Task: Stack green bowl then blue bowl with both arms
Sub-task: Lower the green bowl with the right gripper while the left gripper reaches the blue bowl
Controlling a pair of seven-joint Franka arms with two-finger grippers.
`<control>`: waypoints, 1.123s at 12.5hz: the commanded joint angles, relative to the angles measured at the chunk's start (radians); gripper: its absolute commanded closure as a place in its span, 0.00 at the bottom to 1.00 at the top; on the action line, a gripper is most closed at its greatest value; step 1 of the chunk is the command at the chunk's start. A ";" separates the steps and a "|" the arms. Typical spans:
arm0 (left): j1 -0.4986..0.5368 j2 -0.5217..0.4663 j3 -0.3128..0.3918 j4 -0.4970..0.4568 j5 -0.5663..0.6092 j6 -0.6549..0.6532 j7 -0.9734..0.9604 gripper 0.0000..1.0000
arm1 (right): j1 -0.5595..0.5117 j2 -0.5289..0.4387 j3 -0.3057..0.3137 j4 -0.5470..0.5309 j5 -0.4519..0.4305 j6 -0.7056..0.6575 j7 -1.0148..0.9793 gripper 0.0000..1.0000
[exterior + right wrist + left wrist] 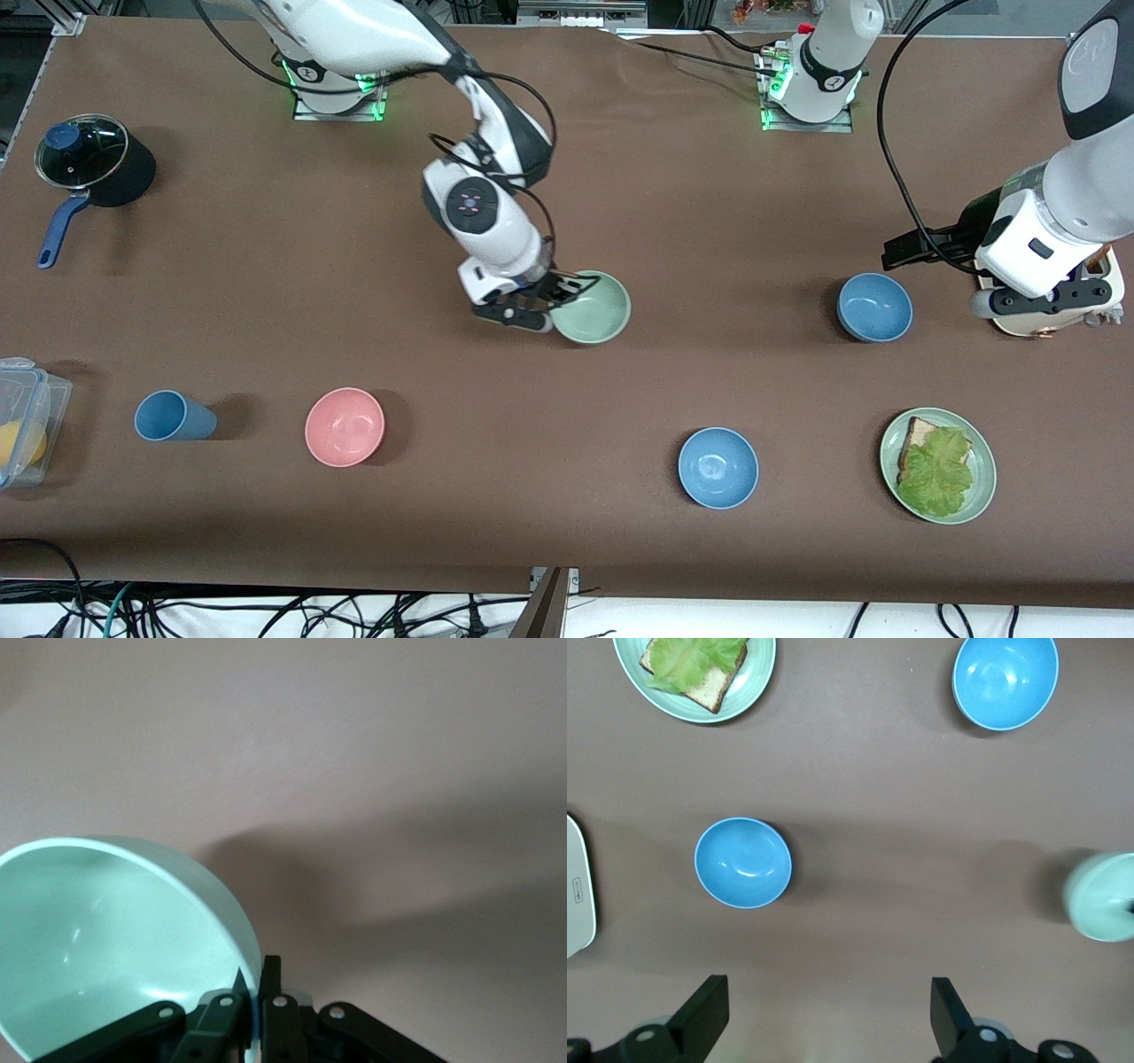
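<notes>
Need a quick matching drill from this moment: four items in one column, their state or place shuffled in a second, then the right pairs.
Column one:
1. green bowl
2. left gripper
3. pink bowl
4. green plate

Column two:
A. holds bread and lettuce
B. rim pinched by the shut right gripper
C. open, holding nothing, above the table near a blue bowl
D. stands empty beside the blue cup

Pairs: 1-B, 2-C, 3-D, 4-A
</notes>
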 commanded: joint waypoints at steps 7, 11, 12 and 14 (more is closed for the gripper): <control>-0.017 0.041 0.001 -0.006 0.006 0.002 -0.009 0.00 | 0.030 -0.042 -0.112 0.049 -0.045 -0.121 -0.030 0.01; -0.042 0.061 0.004 -0.127 0.047 0.099 -0.005 0.00 | -0.074 -0.245 -0.267 0.024 -0.014 -0.411 -0.335 0.01; -0.036 0.059 0.004 -0.182 0.047 0.162 0.021 0.00 | -0.127 -0.310 -0.268 -0.014 -0.008 -0.434 -0.420 0.01; -0.010 0.059 0.007 -0.316 0.047 0.336 0.124 0.00 | -0.209 -0.445 -0.271 -0.113 -0.005 -0.477 -0.525 0.01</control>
